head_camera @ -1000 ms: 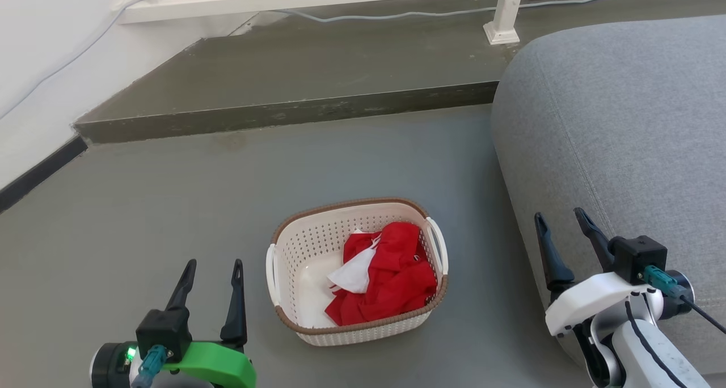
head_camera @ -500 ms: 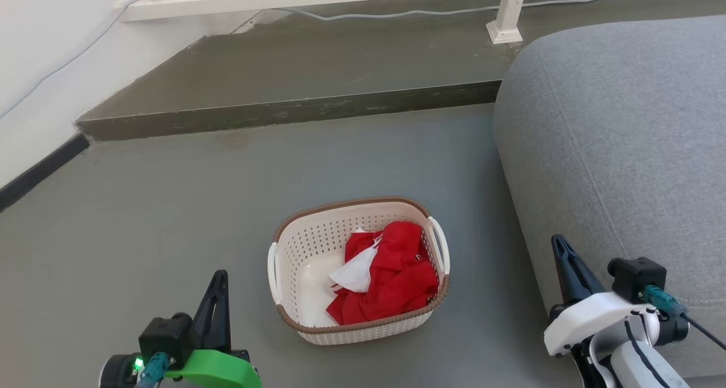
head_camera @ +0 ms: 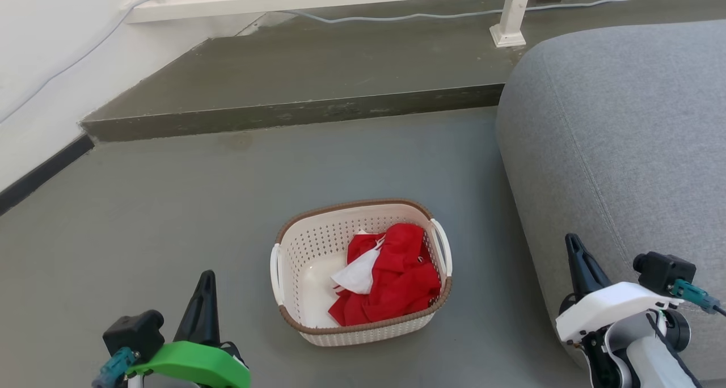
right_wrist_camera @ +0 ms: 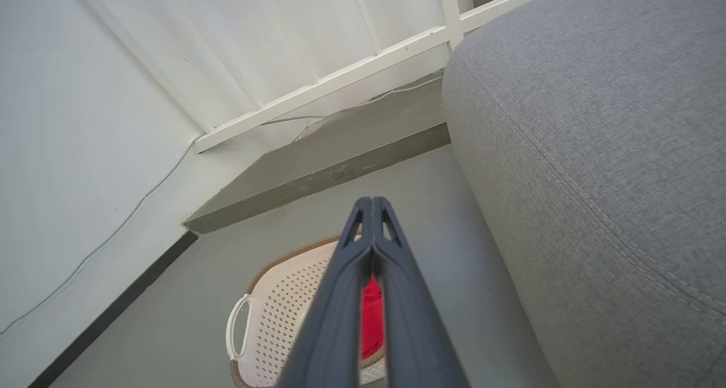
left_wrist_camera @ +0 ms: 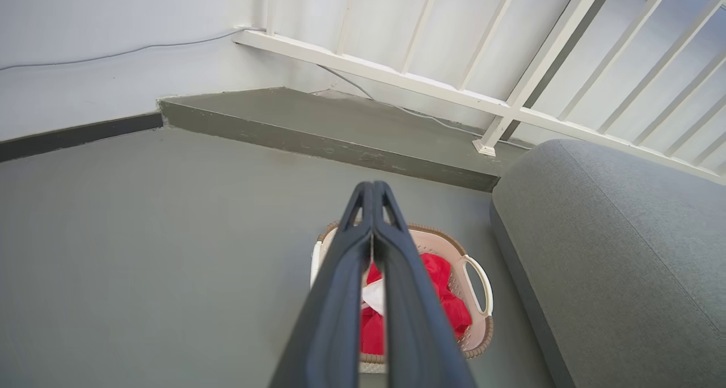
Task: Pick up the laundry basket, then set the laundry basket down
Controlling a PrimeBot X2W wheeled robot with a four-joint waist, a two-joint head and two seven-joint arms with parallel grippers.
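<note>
Since a second ago my left gripper [head_camera: 207,280] and right gripper [head_camera: 572,245] go from spread to pressed together, empty; the laundry basket [head_camera: 309,243] sits on the floor [head_camera: 170,206] between them, left of the grey sofa [head_camera: 612,138], red cloth [head_camera: 397,274] inside.

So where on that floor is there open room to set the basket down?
The widest bare floor lies left of the laundry basket, bounded by the step and the wall. The strip between basket and grey sofa is tight.
</note>
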